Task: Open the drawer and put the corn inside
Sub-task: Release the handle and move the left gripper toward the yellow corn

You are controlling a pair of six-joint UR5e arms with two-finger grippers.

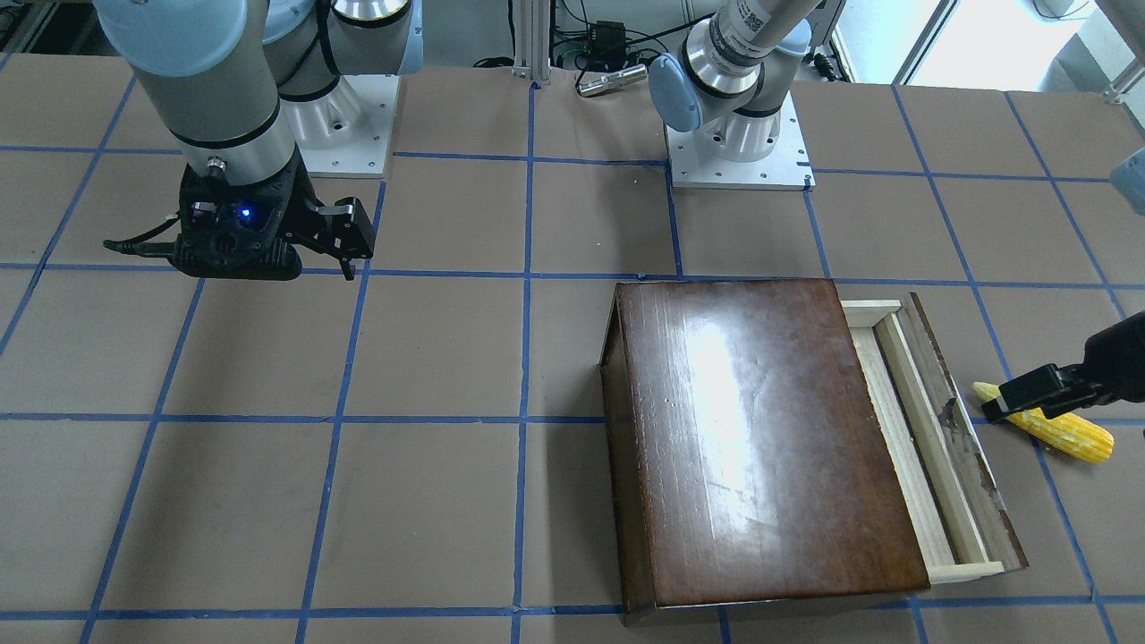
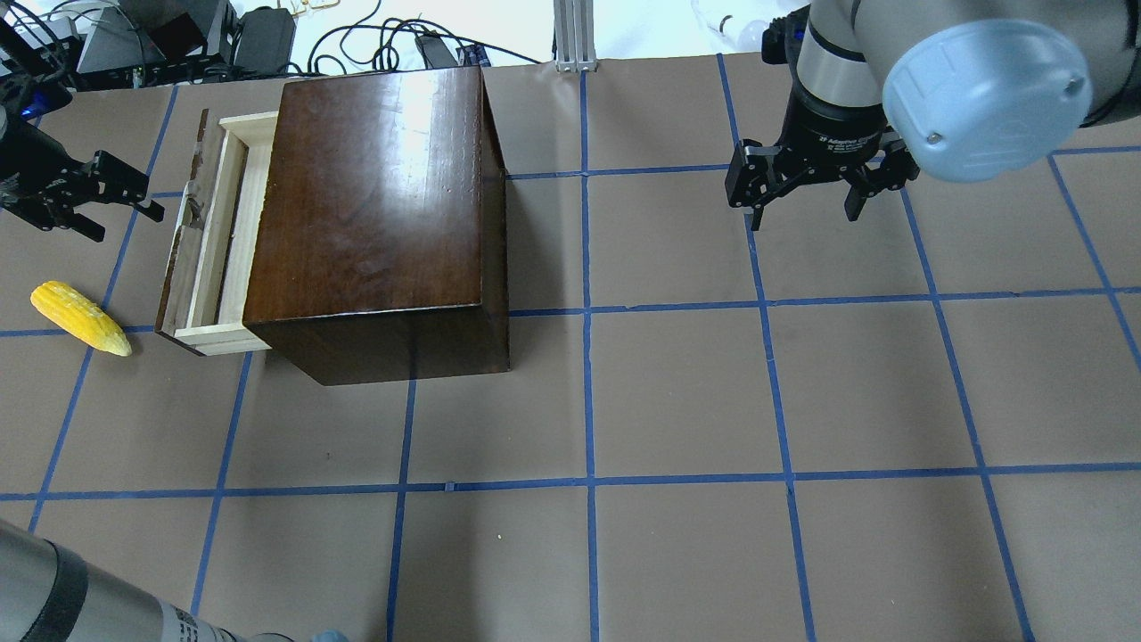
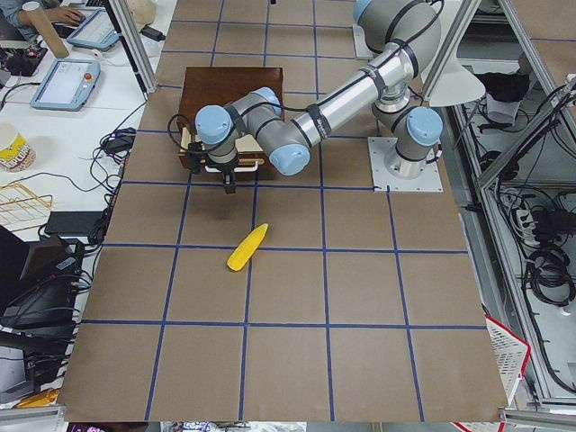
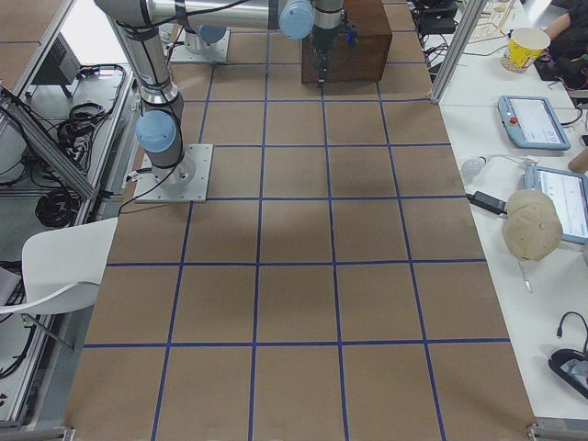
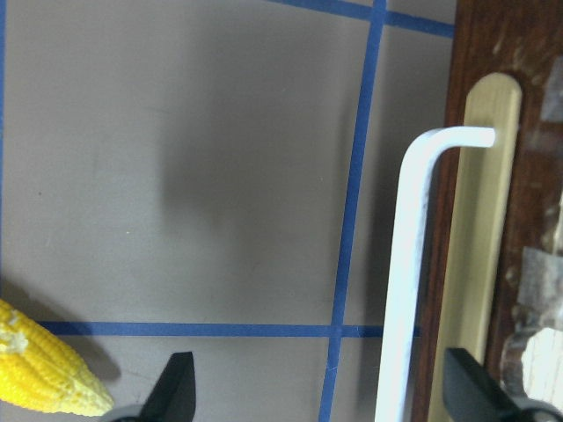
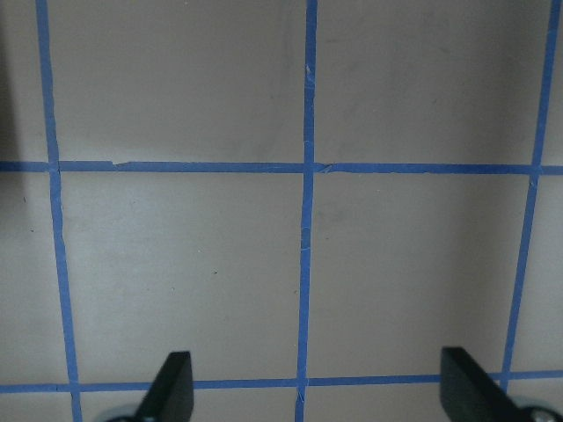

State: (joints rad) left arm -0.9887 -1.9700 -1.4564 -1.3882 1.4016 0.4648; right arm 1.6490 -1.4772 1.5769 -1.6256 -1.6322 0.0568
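Where the corn (image 2: 78,317) lies: flat on the counter (image 2: 677,392), outside the drawer, off to the robot's left of it. Pointed end aims at the drawer's near corner, close to it, no contact.
Corn vs left arm: front view has a finger overlapping the cob. Overhead and the left side view show them apart.
Drawer (image 2: 225,227): part-way out of the box's left side. A narrow strip of pale wood interior is exposed.
Front panel (image 1: 977,467): dark, scuffed, faces the robot's left.
Handle (image 5: 400,290): white bar, mid-panel, mounted on a pale wood strip.
Left fingers (image 5: 176,391): spread wide, pinching nothing. They hang above the counter just beside the handle, on its outer side. In the wrist view the handle's lower end shows between the two tips, nearer the panel-side tip. Overhead shows a gap between the tips and the handle.
Box (image 2: 374,187): glossy dark brown, sitting on the counter across a blue tape line (image 2: 586,267). Bright glare on the lid.
Right fingers (image 2: 747,192): spread wide, pinching nothing, pointing down above the counter. Well apart from the box, on the robot's right half, at about the same depth as the box's near half. The wrist view shows only brown counter and tape grid beneath.
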